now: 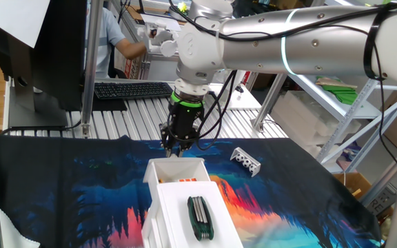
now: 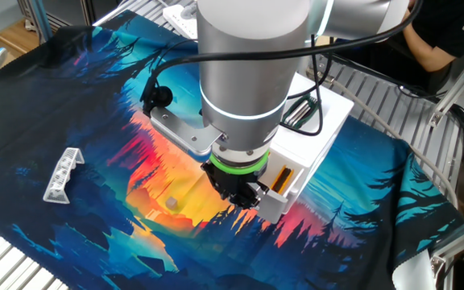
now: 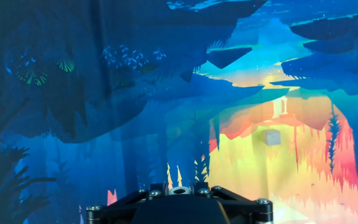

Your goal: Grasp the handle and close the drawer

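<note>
The white drawer (image 1: pixel 178 173) stands pulled out of the white box unit (image 1: pixel 158 220), with orange pieces inside. In the other fixed view the drawer (image 2: pixel 287 179) points toward the near edge. My gripper (image 1: pixel 177 146) hangs straight down at the drawer's front panel, also in the other fixed view (image 2: pixel 244 193). In the hand view the gripper (image 3: pixel 179 186) has its two dark fingertips close together on a small pale tab with a hole, the handle (image 3: pixel 179 190). The handle is mostly hidden behind the fingers in both fixed views.
A dark green multi-tool (image 1: pixel 199 217) lies on top of the box unit. A small grey-white perforated block (image 1: pixel 245 160) lies on the printed cloth, also in the other fixed view (image 2: pixel 61 173). A tiny pale cube (image 3: pixel 272 137) sits on the cloth near the gripper.
</note>
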### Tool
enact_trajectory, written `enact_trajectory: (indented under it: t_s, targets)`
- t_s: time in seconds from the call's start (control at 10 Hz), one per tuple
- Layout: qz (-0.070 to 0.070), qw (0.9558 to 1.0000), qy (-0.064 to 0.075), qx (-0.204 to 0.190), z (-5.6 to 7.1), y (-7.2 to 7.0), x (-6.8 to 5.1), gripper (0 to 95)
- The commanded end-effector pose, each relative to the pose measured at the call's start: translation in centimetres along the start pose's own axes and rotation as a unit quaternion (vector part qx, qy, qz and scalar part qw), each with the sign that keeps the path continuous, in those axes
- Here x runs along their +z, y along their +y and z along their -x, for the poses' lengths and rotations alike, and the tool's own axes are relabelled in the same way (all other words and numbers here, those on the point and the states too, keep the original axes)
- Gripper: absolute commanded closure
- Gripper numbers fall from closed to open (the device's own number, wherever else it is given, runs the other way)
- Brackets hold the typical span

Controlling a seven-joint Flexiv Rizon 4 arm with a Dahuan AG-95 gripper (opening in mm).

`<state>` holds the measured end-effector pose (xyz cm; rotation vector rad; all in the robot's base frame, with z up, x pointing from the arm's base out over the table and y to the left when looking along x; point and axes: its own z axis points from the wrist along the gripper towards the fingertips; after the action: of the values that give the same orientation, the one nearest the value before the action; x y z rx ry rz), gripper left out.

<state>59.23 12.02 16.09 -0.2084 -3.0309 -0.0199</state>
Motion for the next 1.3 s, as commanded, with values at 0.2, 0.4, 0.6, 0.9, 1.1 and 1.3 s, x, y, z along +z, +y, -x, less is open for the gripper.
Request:
enact_trajectory:
  t_s: [0.2,0.4,0.6,0.9,1.1,1.3]
  targets:
    - [0.000,1.0000,-0.001,-0.002,-0.4,-0.2,0.1,95.0]
    - [0.000,1.0000,0.000,-0.003,-0.6,-0.2,0.2,95.0]
    - [-0.001,1.0000,0.000,-0.003,-0.7,-0.3,0.2,95.0]
    - [-0.002,1.0000,0.002,-0.003,-1.1,-0.4,0.4,95.0]
    - [-0.002,1.0000,0.003,-0.003,-1.5,-0.4,0.4,95.0]
    - [-0.003,1.0000,0.004,-0.003,-1.8,-0.2,0.3,95.0]
